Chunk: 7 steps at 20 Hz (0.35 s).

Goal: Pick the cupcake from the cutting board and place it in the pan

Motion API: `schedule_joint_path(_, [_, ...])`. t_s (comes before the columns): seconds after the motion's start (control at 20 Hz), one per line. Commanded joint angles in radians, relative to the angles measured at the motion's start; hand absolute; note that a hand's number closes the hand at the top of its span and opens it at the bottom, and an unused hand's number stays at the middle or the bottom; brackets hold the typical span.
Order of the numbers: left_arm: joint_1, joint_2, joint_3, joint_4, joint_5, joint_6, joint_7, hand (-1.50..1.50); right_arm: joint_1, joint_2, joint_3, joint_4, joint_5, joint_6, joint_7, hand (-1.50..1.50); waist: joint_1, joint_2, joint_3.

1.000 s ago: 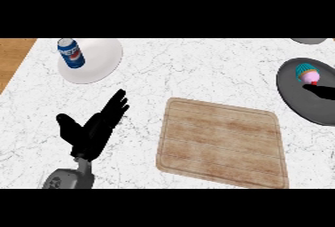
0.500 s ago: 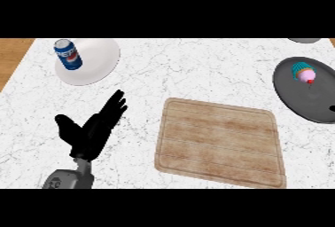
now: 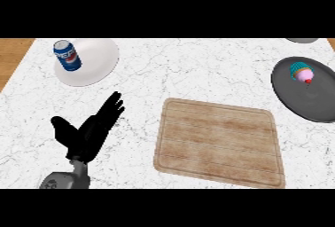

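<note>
Cupcake point(image 3: 302, 73) sits in pan point(image 3: 315, 103), can point(image 3: 67, 56) on plate point(image 3: 97, 60) (left hand point(image 3: 89, 134) rests, fingers straight).

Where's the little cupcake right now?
In the head view, the cupcake is in the dark pan at the right edge, up and right of the cutting board.

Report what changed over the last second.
The right hand, beside the cupcake in the pan a second ago, has withdrawn off the right edge, out of view. The cupcake stays in the pan; the open left hand, board and can have not moved.
</note>
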Motion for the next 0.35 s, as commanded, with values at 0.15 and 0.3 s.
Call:
schedule_joint_path(0.15, [-0.004,-0.012,-0.013,-0.018,-0.012,0.013,0.018,0.0,0.047,-0.028,0.013,-0.02,0.006,0.099,-0.075,-1.5,0.0,-0.003,0.001])
schedule_joint_path(0.3, [-0.001,0.015,0.025,-0.016,0.021,-0.008,0.034,0.0,0.058,-0.038,0.016,-0.023,0.002,0.133,-0.074,-1.5,-0.003,-0.006,-0.001])
